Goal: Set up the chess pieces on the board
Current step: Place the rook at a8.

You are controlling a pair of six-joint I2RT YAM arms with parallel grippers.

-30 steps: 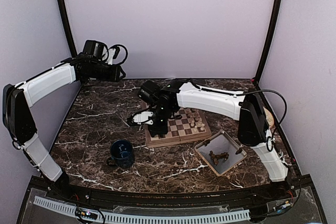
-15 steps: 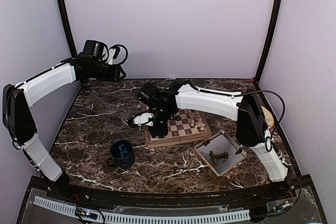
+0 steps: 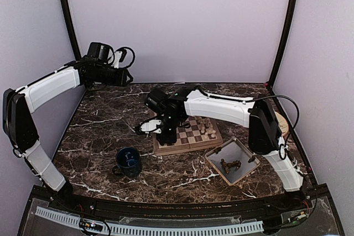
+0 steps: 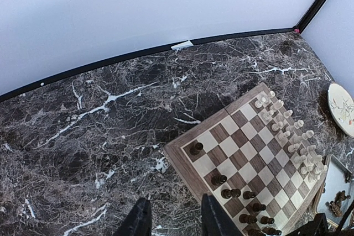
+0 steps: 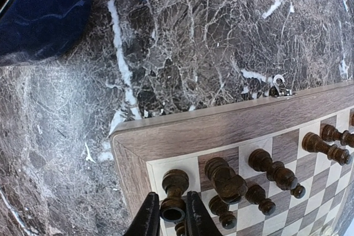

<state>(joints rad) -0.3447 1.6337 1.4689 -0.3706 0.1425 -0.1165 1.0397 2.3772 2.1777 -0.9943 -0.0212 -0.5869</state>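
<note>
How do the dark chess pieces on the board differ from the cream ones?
Colour: the dark pieces are dark brown, the cream pieces pale.
Place: the cream pieces line one edge of the board, the dark pieces the opposite edge.
Order: the cream pieces form two close rows; the dark pieces stand with gaps.
Both sets stand upright on squares.

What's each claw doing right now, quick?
Left gripper: open, holding nothing.
Right gripper: jaws around a dark chess piece standing on the board; whether it actually grips cannot be told.
</note>
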